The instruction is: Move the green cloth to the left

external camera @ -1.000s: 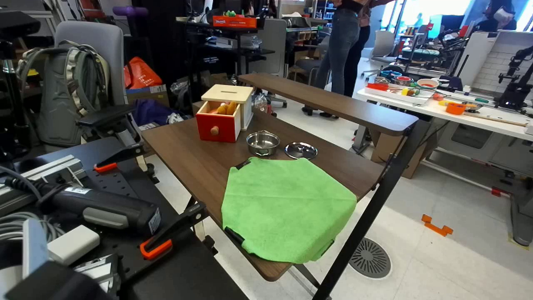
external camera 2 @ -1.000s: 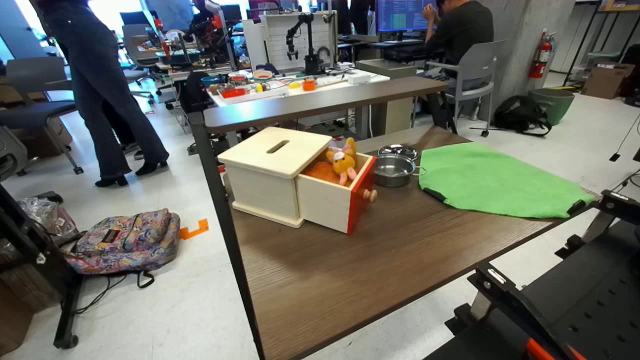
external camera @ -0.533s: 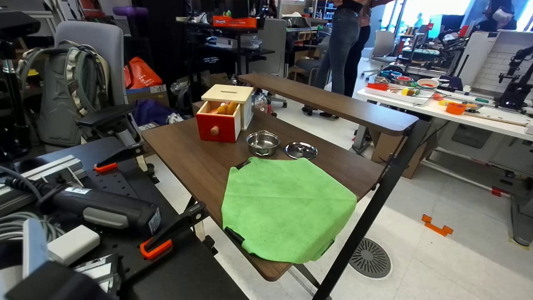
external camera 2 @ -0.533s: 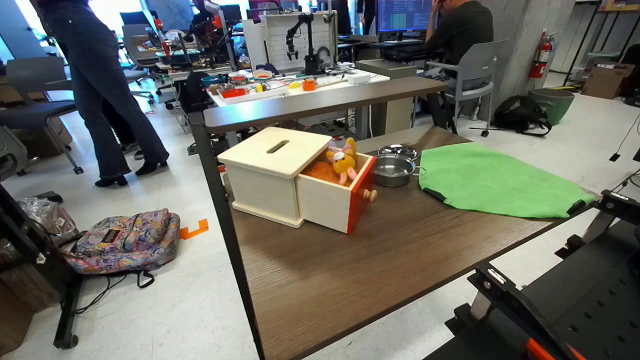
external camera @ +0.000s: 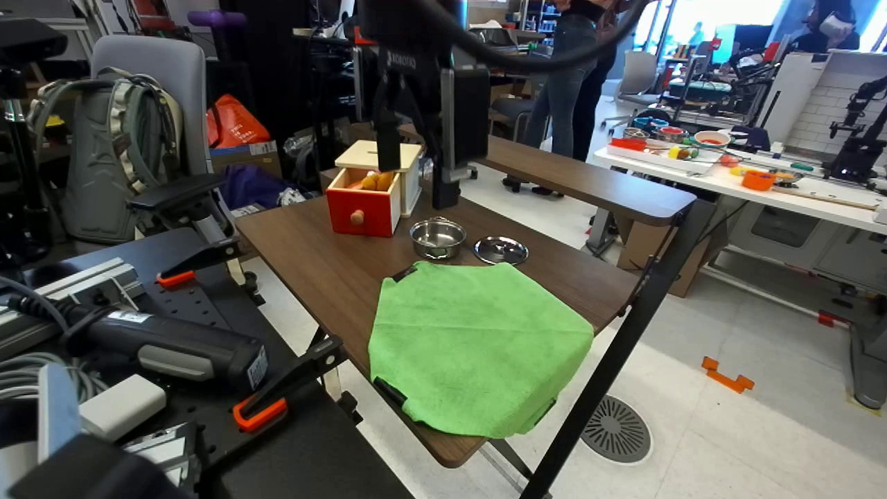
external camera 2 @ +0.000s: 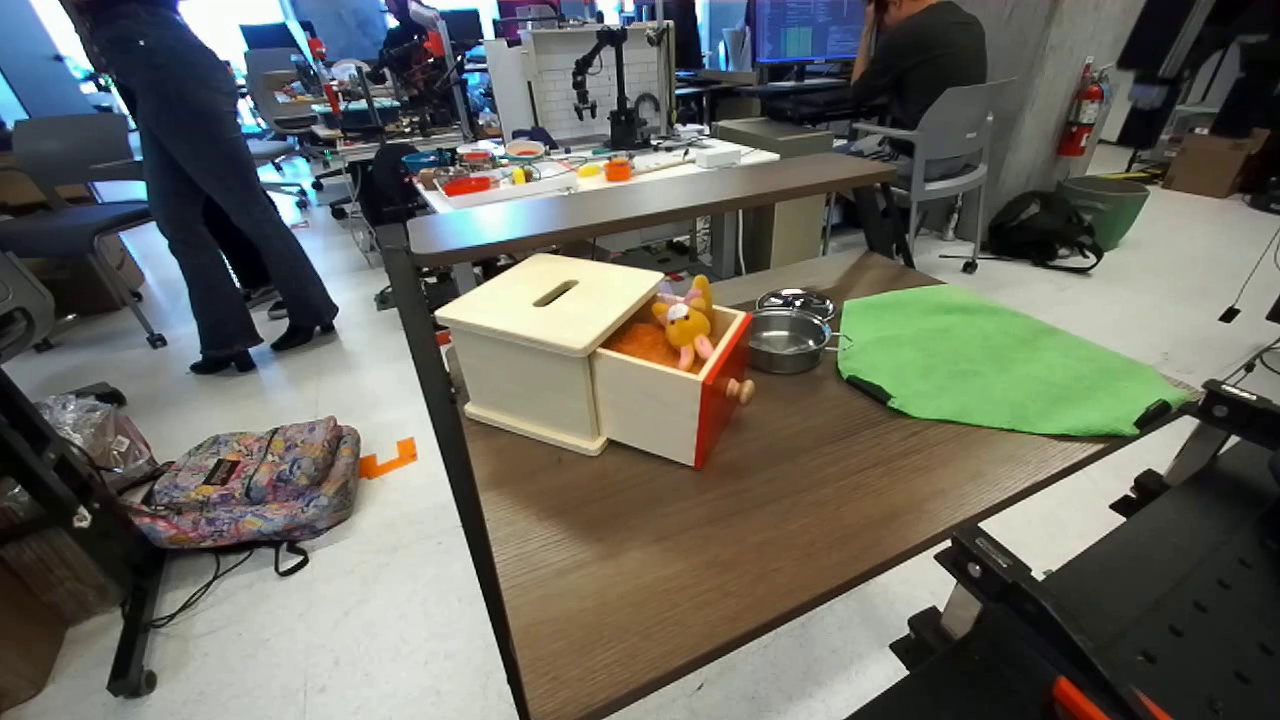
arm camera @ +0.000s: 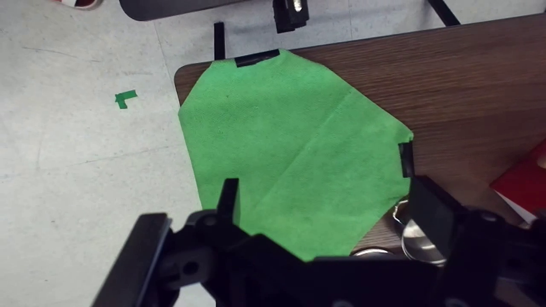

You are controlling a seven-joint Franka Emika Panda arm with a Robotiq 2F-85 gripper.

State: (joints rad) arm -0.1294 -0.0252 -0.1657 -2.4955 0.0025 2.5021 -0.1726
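Wrist view: my gripper (arm camera: 328,187) hangs over the table (arm camera: 477,81), fingers (arm camera: 435,213) spread wide w/ nothing held. Btwn the tips I see only the green cloth (arm camera: 290,136), spread out below me. Most of it runs on toward the top of this view, so my target is down & ahead, not off to a side. No clear long axis: it's a sheet w/ cut-off corners, & the only line I get is a faint crease (arm camera: 308,145), slanting from upper right down toward the finger at left.

In both exterior views the cloth sits at the table's end; in an exterior view it drapes past the edge, w/ the steel pot (external camera: 438,238) & pot lid (external camera: 500,251) just off its far rim. My fingertips there hang well up, no contact that I can see. So I'd call this the approach; pinch & shift prob. not yet done.

A flat sheet gives me little to clamp from above, I guess, so I want a rim or a bunch. Handiest: the black corner strip (arm camera: 406,160), just ahead of the finger at right; tape or trim, can't tell. Risk: the pot's right by that corner & a finger could knock it. Whose left is meant I can't tell; no arm base shows. If it's the end w/ the wooden drawer box (external camera 2: 525,380), the pot's prob. in the way of a low drag, so I'd lift 1st.
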